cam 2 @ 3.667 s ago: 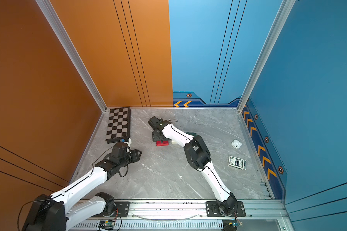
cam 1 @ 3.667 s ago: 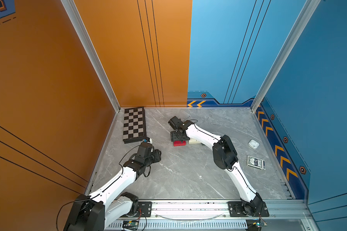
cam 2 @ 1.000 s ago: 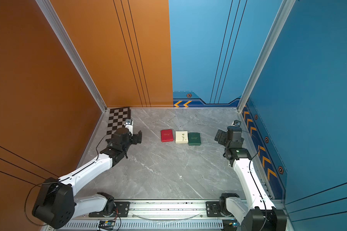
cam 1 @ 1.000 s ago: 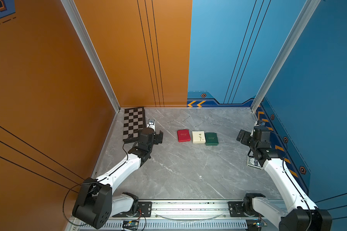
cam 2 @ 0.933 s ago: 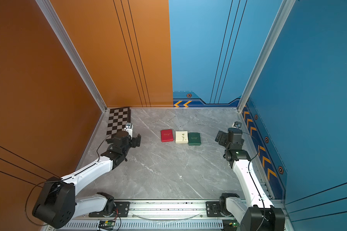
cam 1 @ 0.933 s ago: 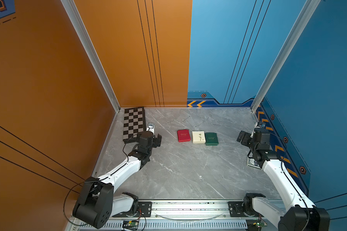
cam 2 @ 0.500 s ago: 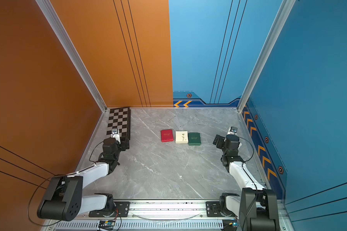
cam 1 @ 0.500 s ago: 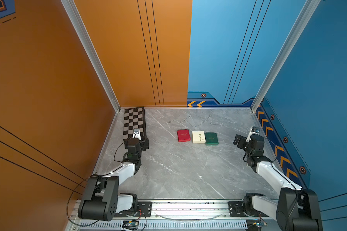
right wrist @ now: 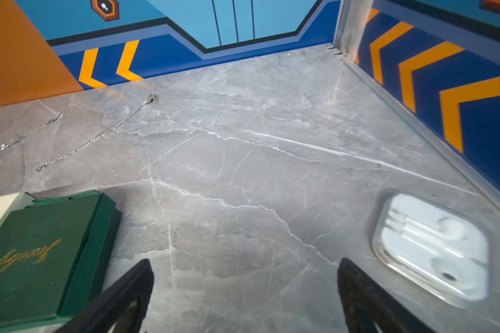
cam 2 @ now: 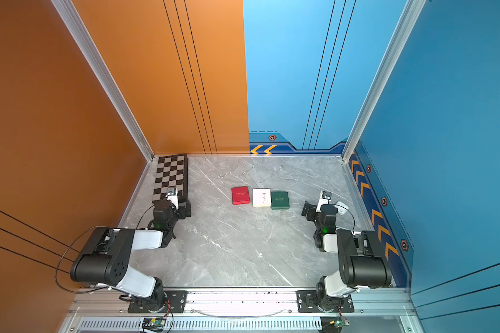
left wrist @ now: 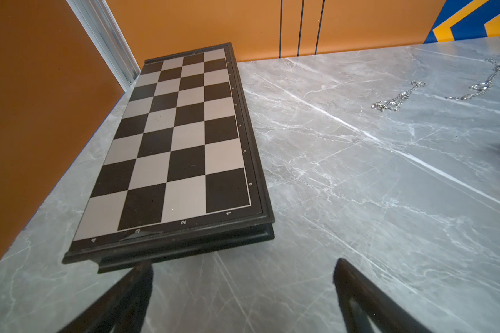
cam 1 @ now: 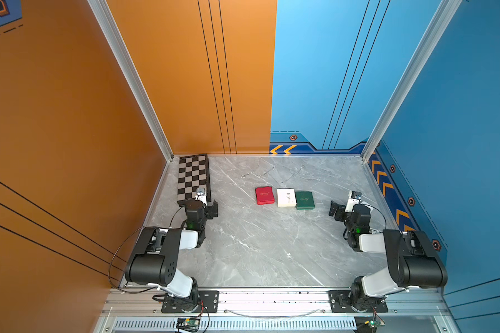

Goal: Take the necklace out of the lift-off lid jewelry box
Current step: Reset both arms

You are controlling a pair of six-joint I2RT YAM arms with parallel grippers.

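My left gripper [left wrist: 243,263] hangs wide and empty at 9 o'clock of the box row, just short of the folded chessboard [left wrist: 179,138]. My right gripper [right wrist: 245,260] is equally slack at 3 o'clock, between the green jewelry box [right wrist: 41,253] and the earphone case [right wrist: 433,248], both clear so nothing gets nudged. The silver necklace chains [left wrist: 384,105] lie loose on the marble tabletop [cam 1: 257,245] at 12 o'clock of the red jewelry box [cam 1: 264,195] and the white jewelry box [cam 1: 286,197], so I reckon the taking-out is done.
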